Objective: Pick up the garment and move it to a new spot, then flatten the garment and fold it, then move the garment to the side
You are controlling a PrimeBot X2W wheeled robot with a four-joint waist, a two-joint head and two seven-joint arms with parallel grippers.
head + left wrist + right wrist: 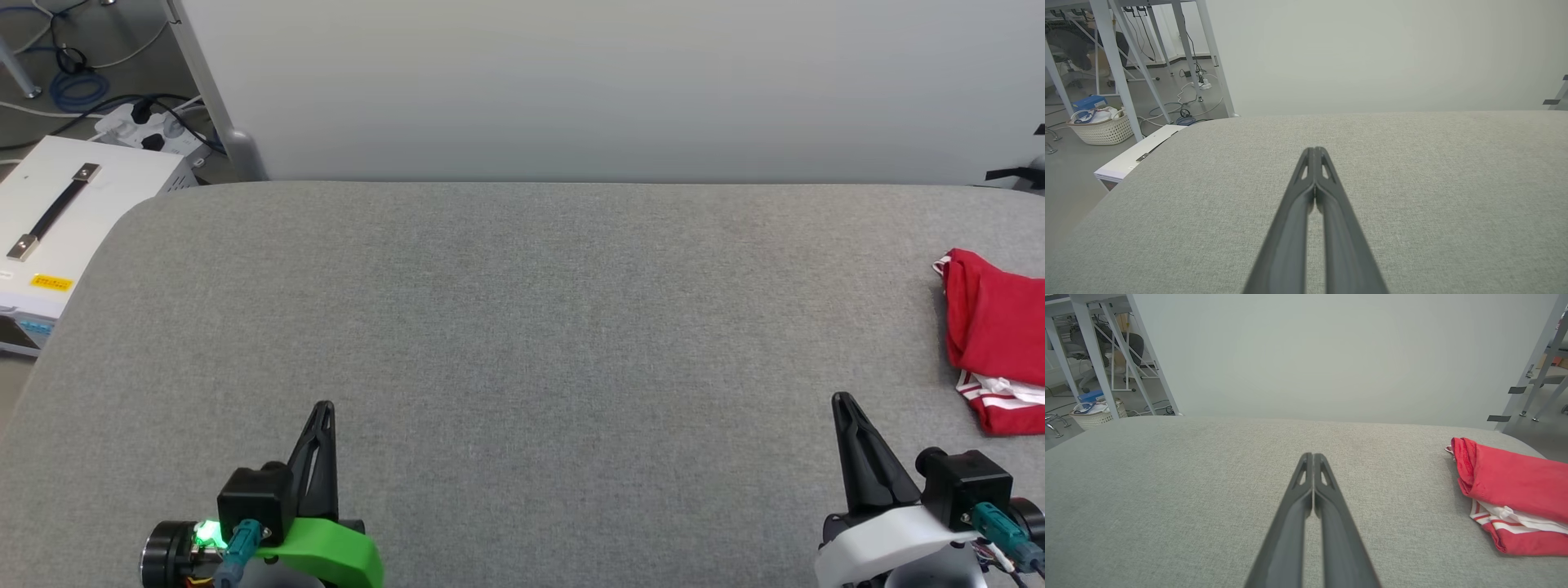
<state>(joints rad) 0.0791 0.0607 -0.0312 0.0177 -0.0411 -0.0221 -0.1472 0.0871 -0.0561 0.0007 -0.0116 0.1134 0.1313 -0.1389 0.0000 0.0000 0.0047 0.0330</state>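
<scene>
Lying bundled at the table [522,327] edge, garment [992,322] suits set-aside or awaiting pickup; left gripper [323,406], right gripper [841,398] closed, empty.

At the right end of the grey table [522,310], the folded red jersey [996,327] runs off the head view's edge, its inner layers showing between the folds. Off the table's left corner, the white case [73,212] is cut short too, and its yellow label [51,282] is too small to read.
</scene>
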